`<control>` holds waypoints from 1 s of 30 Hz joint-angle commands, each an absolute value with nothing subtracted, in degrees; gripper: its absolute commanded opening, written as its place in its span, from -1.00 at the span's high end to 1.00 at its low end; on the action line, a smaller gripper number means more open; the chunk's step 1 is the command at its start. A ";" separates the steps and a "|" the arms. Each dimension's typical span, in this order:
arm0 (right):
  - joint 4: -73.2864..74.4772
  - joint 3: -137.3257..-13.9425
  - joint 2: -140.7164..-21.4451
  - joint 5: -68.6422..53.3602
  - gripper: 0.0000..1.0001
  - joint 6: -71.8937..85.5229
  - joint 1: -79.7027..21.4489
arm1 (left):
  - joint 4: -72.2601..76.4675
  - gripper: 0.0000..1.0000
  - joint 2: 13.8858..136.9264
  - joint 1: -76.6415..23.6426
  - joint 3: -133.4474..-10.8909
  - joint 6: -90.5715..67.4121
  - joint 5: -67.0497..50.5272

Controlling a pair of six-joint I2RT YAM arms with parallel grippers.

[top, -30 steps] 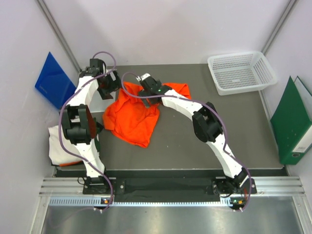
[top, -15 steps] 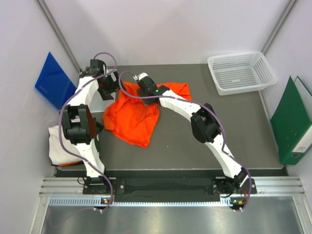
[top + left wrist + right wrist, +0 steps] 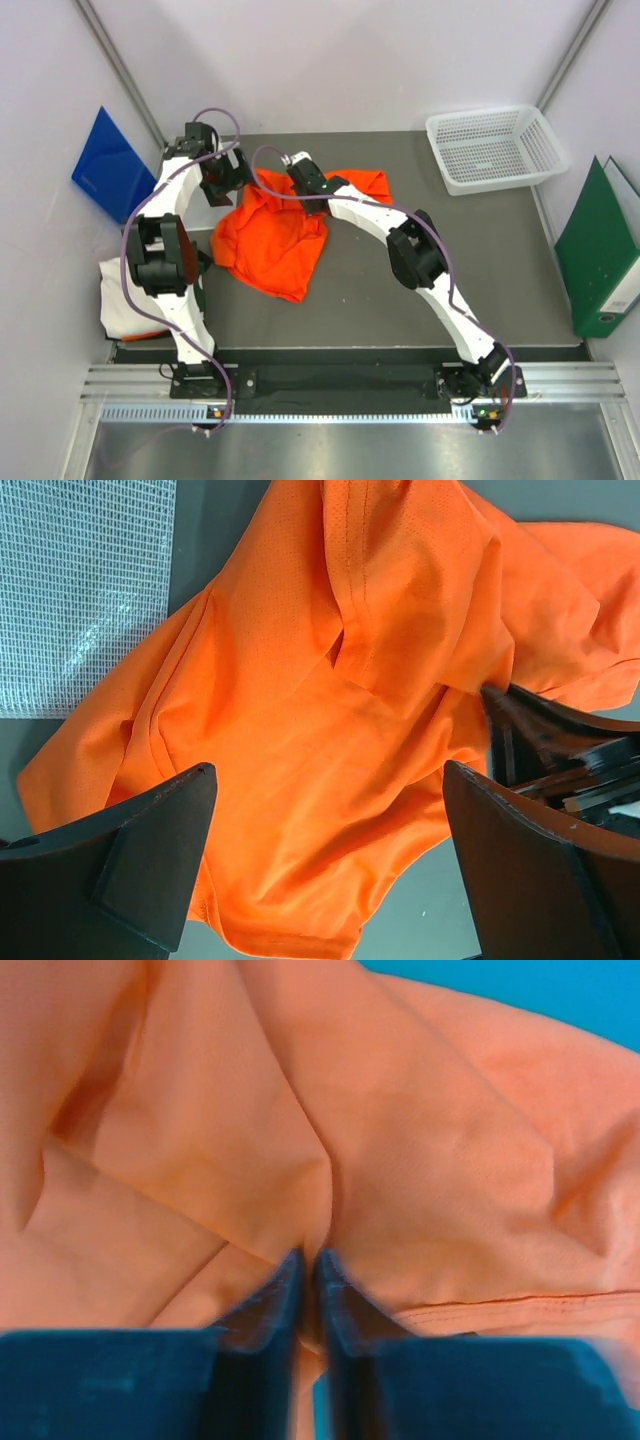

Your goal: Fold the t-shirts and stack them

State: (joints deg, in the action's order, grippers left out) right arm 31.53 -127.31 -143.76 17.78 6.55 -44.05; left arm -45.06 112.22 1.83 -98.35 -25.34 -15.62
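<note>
On your bench (image 3: 480,260) the orange shirt (image 3: 275,240) lies crumpled under both grippers and spreads from them toward the arm bases. Compared with half a second ago, its outline looks the same. The right arm's wrist has slid slightly to the right and its elbow has drawn in toward the shirt, while the left arm has hardly moved. The white shirt (image 3: 125,305) sits nearer the arm bases than the left gripper (image 3: 328,770) and to its left, at the bench edge beside that arm's lower links. The basket (image 3: 495,150) stands well off to the right of the right gripper (image 3: 310,1260).

Your left gripper is spread wide over the orange shirt and holds nothing; you cannot tell whether its tips touch the cloth. Your right gripper is pressed together, pinching a raised fold of the orange shirt, just beside the left gripper's right finger.
</note>
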 commanded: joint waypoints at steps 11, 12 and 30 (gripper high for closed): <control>26.46 -128.24 -134.31 22.93 1.00 6.51 -43.33 | -45.44 -0.98 111.36 1.41 -96.77 -22.95 -17.05; 25.67 -128.32 -132.47 23.72 1.00 6.33 -42.98 | -45.44 -0.98 111.36 1.23 -95.98 -22.50 -17.14; 33.04 -105.31 -105.13 32.25 1.00 9.93 -25.49 | -47.20 -0.98 111.00 -4.22 -88.16 -20.65 -9.76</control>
